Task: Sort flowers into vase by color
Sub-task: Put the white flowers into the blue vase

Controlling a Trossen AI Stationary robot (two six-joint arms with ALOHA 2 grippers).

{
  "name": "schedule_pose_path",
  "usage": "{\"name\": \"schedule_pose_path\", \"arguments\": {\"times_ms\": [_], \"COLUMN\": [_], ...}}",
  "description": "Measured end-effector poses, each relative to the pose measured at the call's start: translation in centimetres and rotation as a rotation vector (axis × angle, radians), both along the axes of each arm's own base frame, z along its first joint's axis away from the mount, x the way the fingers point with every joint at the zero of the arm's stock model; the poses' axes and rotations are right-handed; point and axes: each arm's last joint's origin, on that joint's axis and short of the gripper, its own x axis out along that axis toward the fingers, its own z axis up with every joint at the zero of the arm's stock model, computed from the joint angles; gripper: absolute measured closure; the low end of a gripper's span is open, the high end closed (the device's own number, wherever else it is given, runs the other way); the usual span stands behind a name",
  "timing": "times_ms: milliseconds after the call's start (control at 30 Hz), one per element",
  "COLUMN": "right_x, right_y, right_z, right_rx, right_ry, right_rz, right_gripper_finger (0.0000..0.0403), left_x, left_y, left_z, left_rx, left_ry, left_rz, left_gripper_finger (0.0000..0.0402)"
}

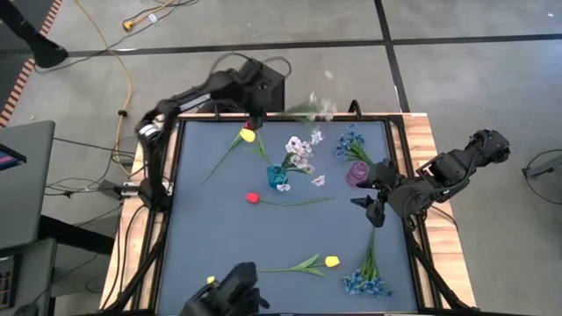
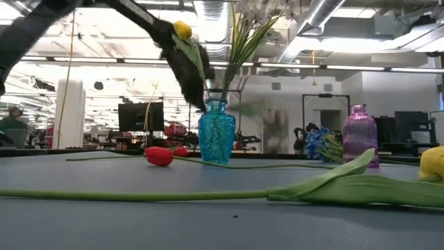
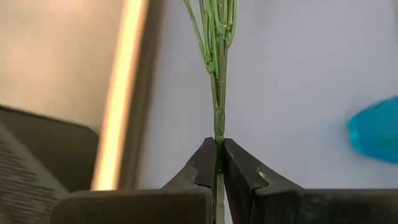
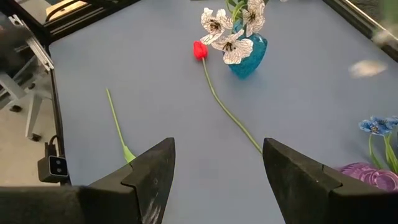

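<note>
Pinching a thin green stem (image 3: 218,93) (branching above), left hand (image 3: 219,163).

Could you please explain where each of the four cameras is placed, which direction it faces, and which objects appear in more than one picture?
High view: overhead, facing straight down; both arms show, left gripper at the far edge.
Low view: table height, facing level across a yellow tulip lying in front; the left arm reaches down from above.
Left wrist view: on the left arm, facing past its fingers shut on a green stem.
Right wrist view: on the right arm; the open right gripper faces the table.
Shared: blue vase, red tulip, purple vase.
</note>
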Motion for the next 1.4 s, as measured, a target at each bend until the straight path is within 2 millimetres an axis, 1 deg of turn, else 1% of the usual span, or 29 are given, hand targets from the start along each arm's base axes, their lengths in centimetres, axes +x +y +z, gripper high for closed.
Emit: {"name": "schedule_pose_path", "arguments": {"times_ms": [100, 267, 367, 467, 533, 600, 700, 867, 967, 1067, 1200, 1333, 1400], "right_x": [0.1, 0.3, 0.8, 1.2, 1.4, 1.7, 2.2, 3.8, 5.3, 7.4, 10.4, 13.1, 14.2], "right_y": [0.0, 0.1, 0.2, 0.3, 0.4, 0.4, 0.1, -0.5, -0.9, -1.2, -1.6, -2.4, -3.0], "right_z": [0.1, 0.3, 0.8, 1.4, 1.8, 2.2, 3.0, 4.8, 5.5, 5.6, 5.3, 4.7, 4.4], "right_rx": [-0.006, -0.038, -0.082, -0.133, -0.185, -0.245, -0.304, -0.307, -0.346, -0.415, -0.478, -0.469, -0.458], "right_ry": [-0.011, -0.050, -0.112, -0.175, -0.216, -0.262, -0.332, -0.496, -0.570, -0.604, -0.662, -0.733, -0.766], "right_rz": [-0.005, 0.009, 0.028, 0.048, 0.045, 0.029, 0.005, -0.054, -0.101, -0.122, -0.134, -0.118, -0.119], "right_gripper_finger": [0.0133, 0.0133, 0.0133, 0.0133, 0.0133, 0.0133, 0.0133, 0.0133, 0.0133, 0.0133, 0.0133, 0.0133, 0.0133], "left_x": [-1.5, -4.5, -6.4, -8.1, -9.0, -9.9, -10.4, -11.2, -11.3, -10.9, -9.8, -8.6, -8.1], "left_y": [-1.4, -4.1, -5.8, -7.2, -8.2, -9.1, -10.1, -12.4, -14.7, -17.0, -19.3, -21.6, -22.8], "left_z": [4.4, 11.0, 14.4, 16.8, 18.1, 19.2, 20.5, 21.5, 21.2, 19.7, 16.6, 14.2, 13.6], "left_rx": [0.075, 0.181, 0.235, 0.237, 0.205, 0.156, 0.090, 0.029, -0.040, -0.132, -0.282, -0.376, -0.403], "left_ry": [-0.088, -0.253, -0.351, -0.453, -0.528, -0.606, -0.715, -0.941, -1.126, -1.292, -1.431, -1.459, -1.454], "left_rz": [0.033, 0.128, 0.197, 0.247, 0.253, 0.232, 0.178, 0.089, -0.002, -0.072, -0.091, -0.127, -0.124], "left_gripper_finger": [0.0401, 0.0401, 0.0401, 0.0401, 0.0401, 0.0401, 0.0401, 0.0401, 0.0401, 0.0401, 0.0401, 0.0401, 0.0401]}}
